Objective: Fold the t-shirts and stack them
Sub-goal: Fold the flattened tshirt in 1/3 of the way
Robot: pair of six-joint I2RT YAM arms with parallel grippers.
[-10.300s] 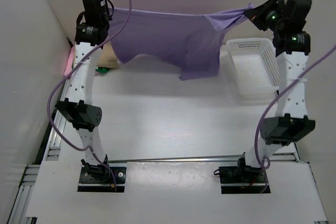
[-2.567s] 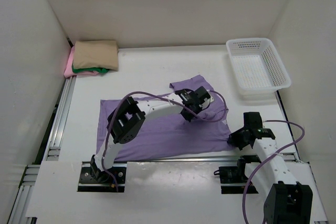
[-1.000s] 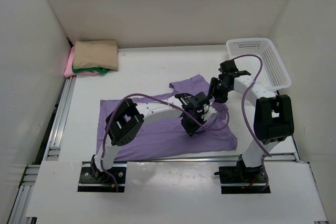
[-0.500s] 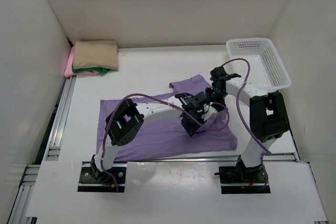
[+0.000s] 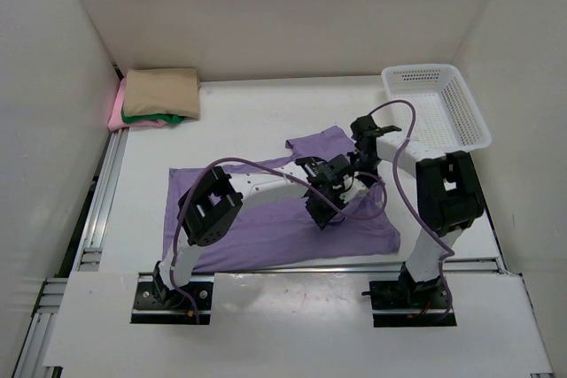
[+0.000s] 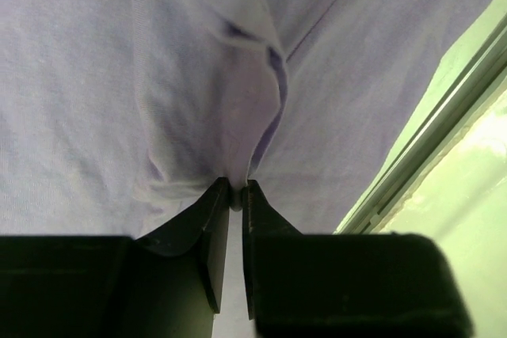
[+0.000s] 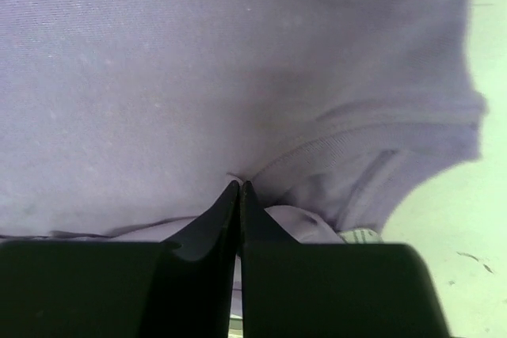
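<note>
- Far left corner: three finished shirts sit stacked, a folded tan cloth shirt [image 5: 162, 92] on top of a dark green shirt [image 5: 155, 118] and a pink shirt [image 5: 115, 112], well apart from the work.
- Centre, toward the near edge: the lavender purple cloth t-shirt [image 5: 239, 227] lies spread on the white table [image 5: 257, 117]. It is the last one unfolded, so the task looks roughly three-quarters done.
- Right of centre: the left gripper [image 6: 235, 194], on an arm stretched across the shirt, has its jaws clenched on a raised ridge of lavender cloth.
- Just beyond it: the right gripper [image 7: 239, 189] is pinched tight on cloth beside the ribbed neckline.
- The step in hand appears to be straightening the shirt flat before folding. The next move calls for both arms to adjust the cloth and let go, so the shirt stays spread flat without bunching.
- Over the shirt's right side: the left arm's purple cable [image 5: 376, 199] loops low and could snag or drag the fabric.
- Far right: a white plastic mesh basket [image 5: 394, 99] stands near the right arm, something to avoid on any wide swing.
</note>
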